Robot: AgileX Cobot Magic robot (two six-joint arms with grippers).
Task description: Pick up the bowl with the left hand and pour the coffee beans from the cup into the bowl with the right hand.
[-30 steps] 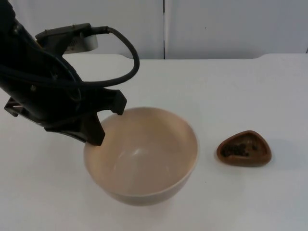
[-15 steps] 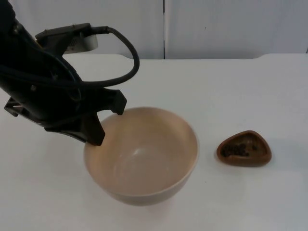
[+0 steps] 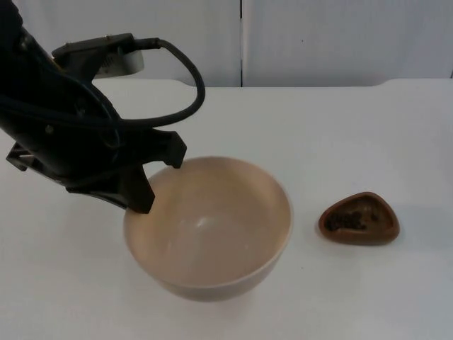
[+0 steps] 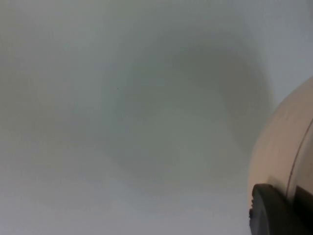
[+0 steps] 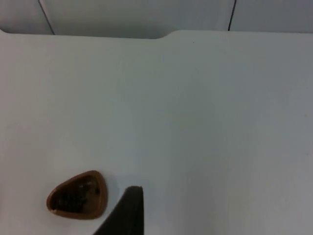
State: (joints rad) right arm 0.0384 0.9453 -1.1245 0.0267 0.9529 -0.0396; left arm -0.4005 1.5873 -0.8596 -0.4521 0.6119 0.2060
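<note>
The bowl (image 3: 208,227) is held up above the table (image 3: 340,134) toward its near-left part, with the left hand (image 3: 145,185) gripping its rim at about 10 o'clock. The cup (image 3: 359,218) is lying at the bowl's 3 o'clock, well apart from it, with coffee beans (image 3: 347,221) resting inside. The right hand (image 5: 128,215) is hovering above the table, the cup lying far below its fingertip.

White table (image 3: 340,134), grey partition wall (image 3: 340,42)
</note>
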